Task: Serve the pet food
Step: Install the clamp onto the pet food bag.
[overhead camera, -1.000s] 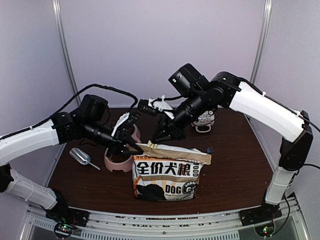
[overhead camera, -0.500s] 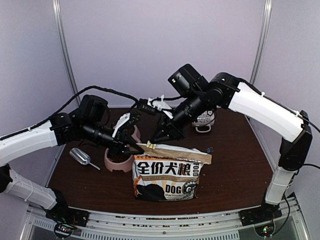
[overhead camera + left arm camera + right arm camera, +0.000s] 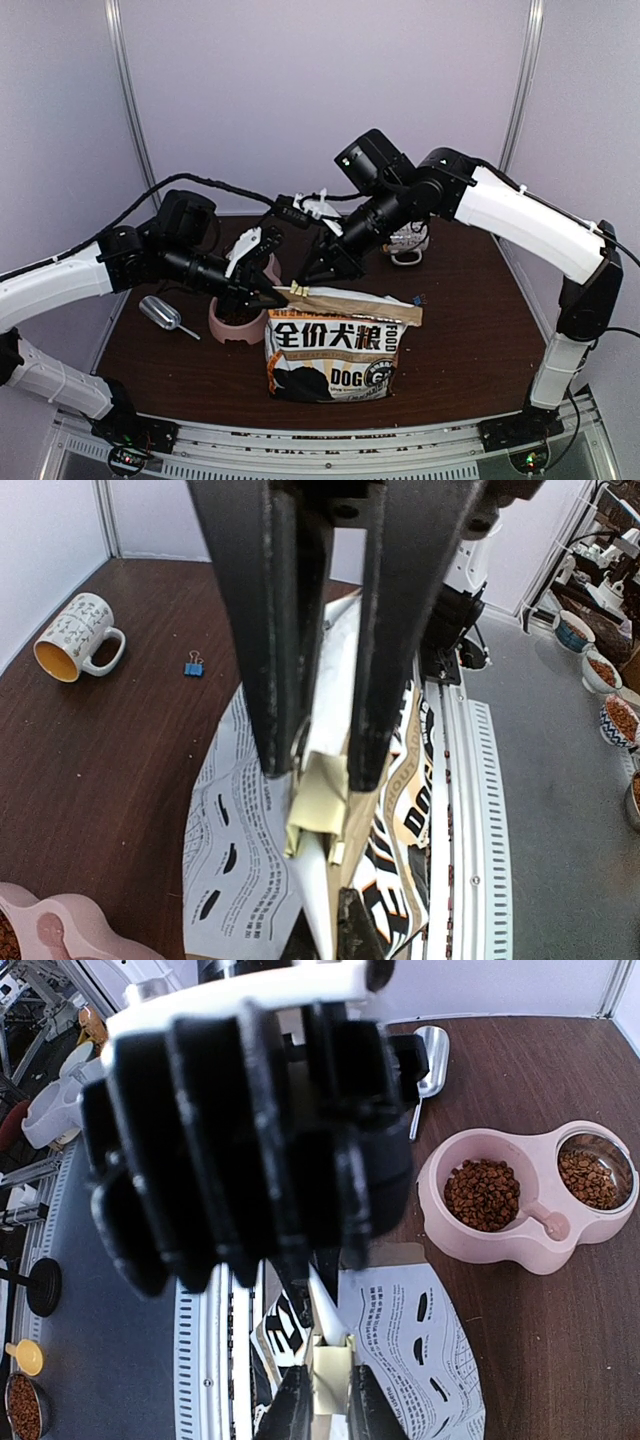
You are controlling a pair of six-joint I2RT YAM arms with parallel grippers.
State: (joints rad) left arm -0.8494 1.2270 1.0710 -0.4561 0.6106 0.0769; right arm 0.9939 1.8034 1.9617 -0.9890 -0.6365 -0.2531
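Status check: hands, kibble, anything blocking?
Left hand shut on dog-food bag top edge; right hand shut on yellow clip alongside. Pet food already in both pink bowl compartments. Scoop lies left of bowl, not obstructing.

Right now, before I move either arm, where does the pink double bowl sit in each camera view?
Top external: pink double bowl left of centre, partly covered, just left of the dog-food bag.
Left wrist: bottom-left corner, only part of it in view.
Right wrist: right of centre, seen whole, kibble in both compartments.
Shared landmark: the dog-food bag, whose white printed panel shows in both wrist views.
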